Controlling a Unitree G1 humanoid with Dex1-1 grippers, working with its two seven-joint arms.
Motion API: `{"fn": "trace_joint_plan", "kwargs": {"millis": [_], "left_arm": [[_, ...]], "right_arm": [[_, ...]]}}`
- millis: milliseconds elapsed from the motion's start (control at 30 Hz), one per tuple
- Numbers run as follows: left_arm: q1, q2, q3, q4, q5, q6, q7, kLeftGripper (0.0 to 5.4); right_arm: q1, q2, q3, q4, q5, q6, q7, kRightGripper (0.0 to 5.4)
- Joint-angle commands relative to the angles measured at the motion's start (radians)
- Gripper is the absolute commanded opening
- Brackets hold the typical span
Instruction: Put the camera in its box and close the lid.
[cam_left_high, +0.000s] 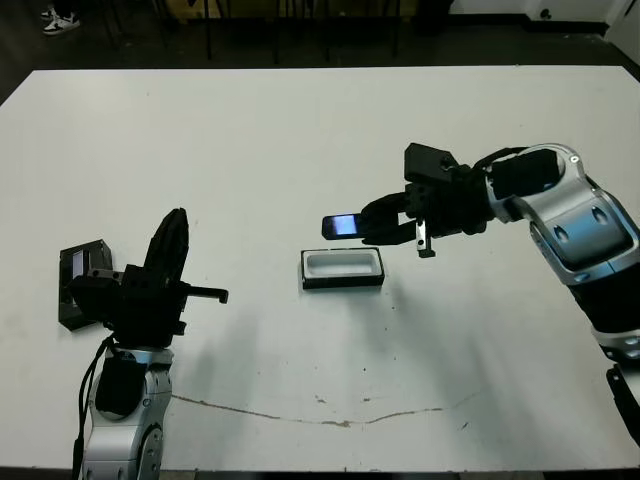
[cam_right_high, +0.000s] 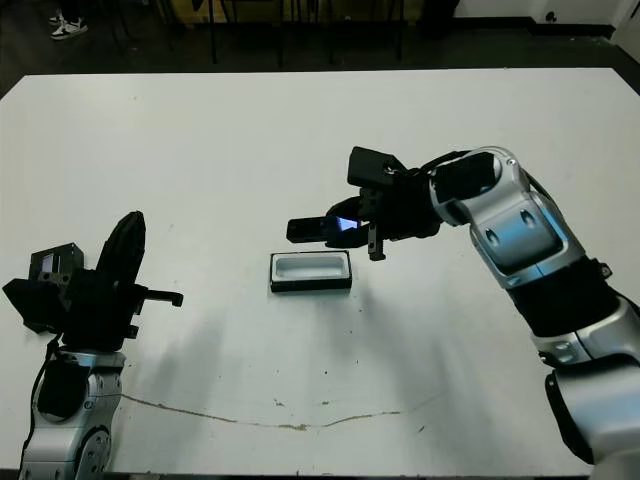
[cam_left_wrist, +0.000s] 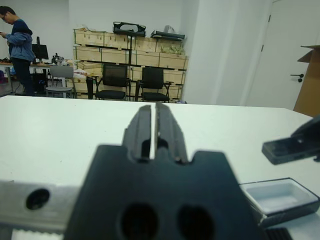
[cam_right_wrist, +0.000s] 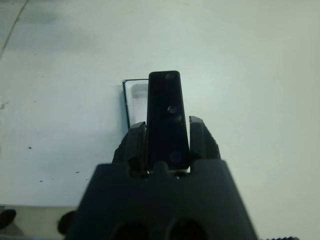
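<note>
Right claw (cam_left_high: 385, 226) pinching the camera (cam_left_high: 343, 225), held in the air just above the open box (cam_left_high: 343, 269) on the white bench (cam_left_high: 300, 130), not touching it. Left claw (cam_left_high: 172, 240) pressed together, empty, well apart at the bench's left. Lid (cam_left_high: 82, 283) lies beside it.

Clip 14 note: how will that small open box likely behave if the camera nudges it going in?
The box is shallow with nothing in it, so probably light and apt to slide on the smooth white table. It sits flat, so tipping seems unlikely. The right pincer holds the camera just above it; nothing braces it.
</note>
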Motion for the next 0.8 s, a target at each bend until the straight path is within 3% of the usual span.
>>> {"fn": "trace_joint_plan", "kwargs": {"millis": [33, 800], "left_arm": [[0.004, -0.003, -0.005, 0.006, -0.001, 0.032, 0.008, 0.0], [0.009, -0.005, -0.01, 0.009, 0.012, 0.016, 0.013, 0.0]], "right_arm": [[-0.017, 0.009, 0.017, 0.022, -0.014, -0.017, 0.023, 0.78], [-0.019, 0.058, 0.064, 0.132, -0.111, -0.104, 0.051, 0.78]]}}
